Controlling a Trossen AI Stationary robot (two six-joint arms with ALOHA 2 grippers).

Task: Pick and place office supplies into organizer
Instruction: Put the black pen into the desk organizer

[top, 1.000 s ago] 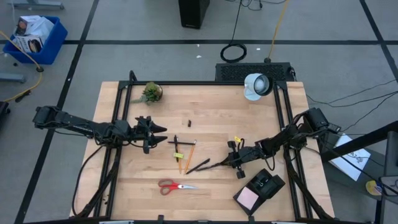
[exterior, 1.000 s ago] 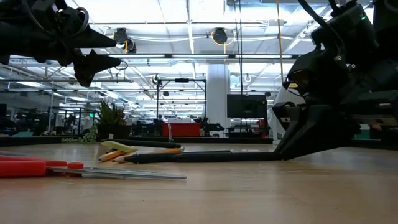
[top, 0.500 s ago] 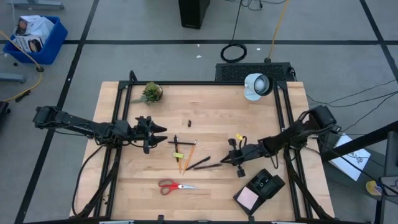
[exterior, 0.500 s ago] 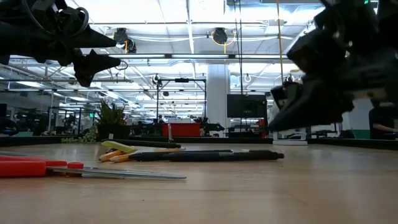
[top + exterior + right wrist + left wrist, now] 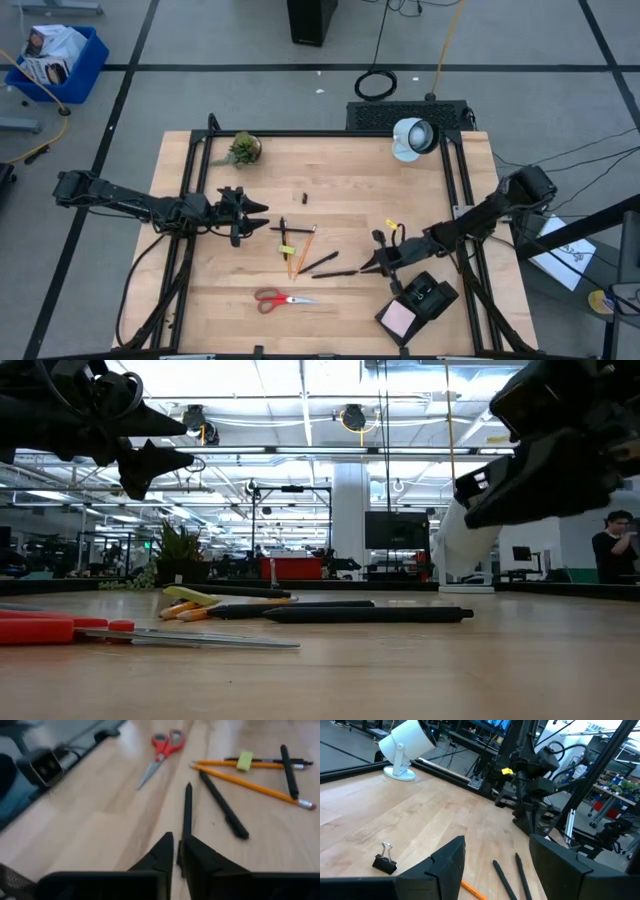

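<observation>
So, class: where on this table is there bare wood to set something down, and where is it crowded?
Bare: between the plant and the lamp, and the near-left corner beside the scissors. Crowded: the pencils and pens mid-table, and the organizer at the right gripper.

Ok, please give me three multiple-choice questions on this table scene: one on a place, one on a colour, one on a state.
1. The red-handled metal scissors lie: A on the wooden table, outside the black plastic organizer; B inside that organizer; C off the table.
2. The round lamp is: A green; B white; C red.
3. The left gripper is: A shut on a pencil; B shut on scissors; C open, empty.
Answers: A, they rest on bare wood; B, its shade shows white; C, its jaws stand apart with nothing between.
</observation>
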